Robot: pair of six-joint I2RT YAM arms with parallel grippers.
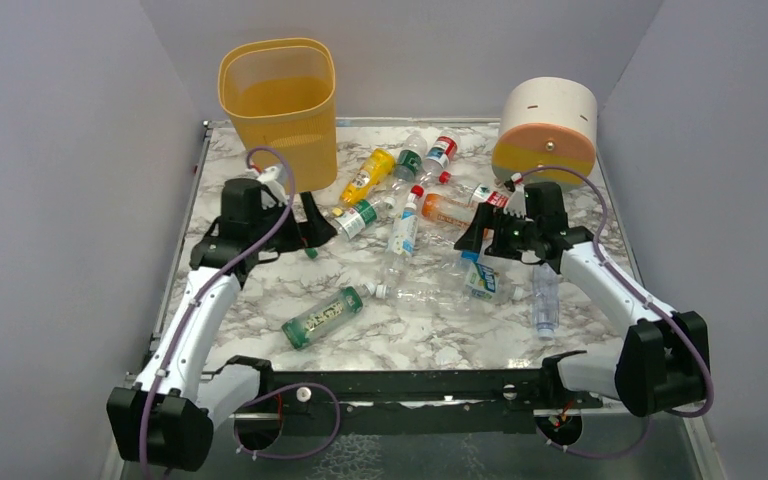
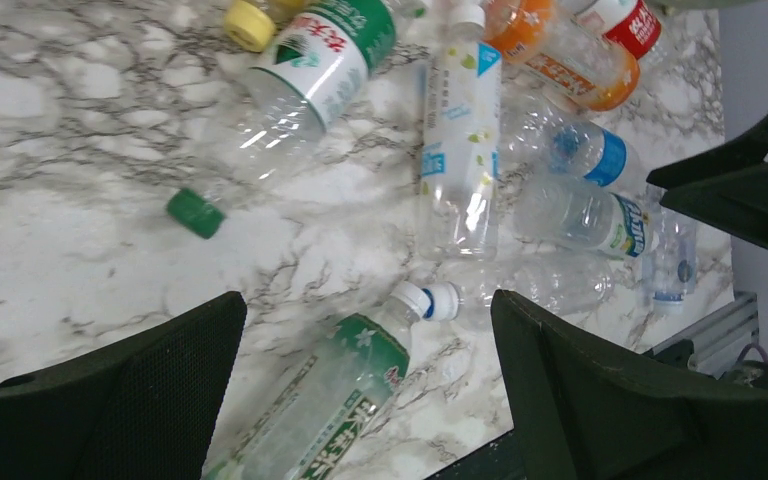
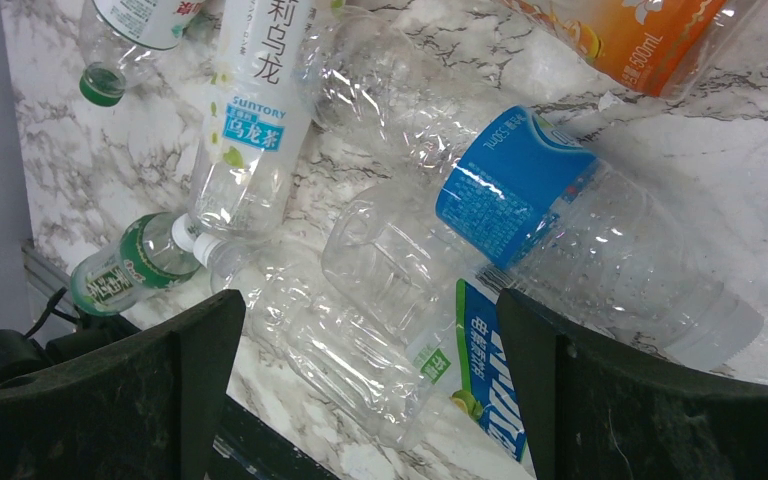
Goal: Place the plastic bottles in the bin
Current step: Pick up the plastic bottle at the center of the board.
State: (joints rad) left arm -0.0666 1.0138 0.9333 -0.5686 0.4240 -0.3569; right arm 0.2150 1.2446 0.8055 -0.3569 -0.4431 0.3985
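Several plastic bottles lie scattered on the marble table [image 1: 260,290]. A green-labelled bottle [image 1: 322,316] [image 2: 345,400] lies at the front, a white tea bottle [image 1: 405,225] [image 2: 458,140] in the middle. A blue-labelled clear bottle [image 3: 515,190] rests among crushed clear ones [image 3: 400,360]. The yellow-orange bin [image 1: 278,100] stands upright at the back left. My left gripper [image 1: 315,228] [image 2: 368,300] hangs open just in front of the bin, above the table, holding nothing. My right gripper [image 1: 475,238] [image 3: 370,300] is open and empty over the clear bottles.
A round white, orange and grey drum [image 1: 546,128] lies at the back right. Yellow [image 1: 367,175], orange [image 1: 447,209] and red-capped [image 1: 440,153] bottles cluster between bin and drum. Grey walls close in both sides. A black rail [image 1: 410,385] runs along the near edge.
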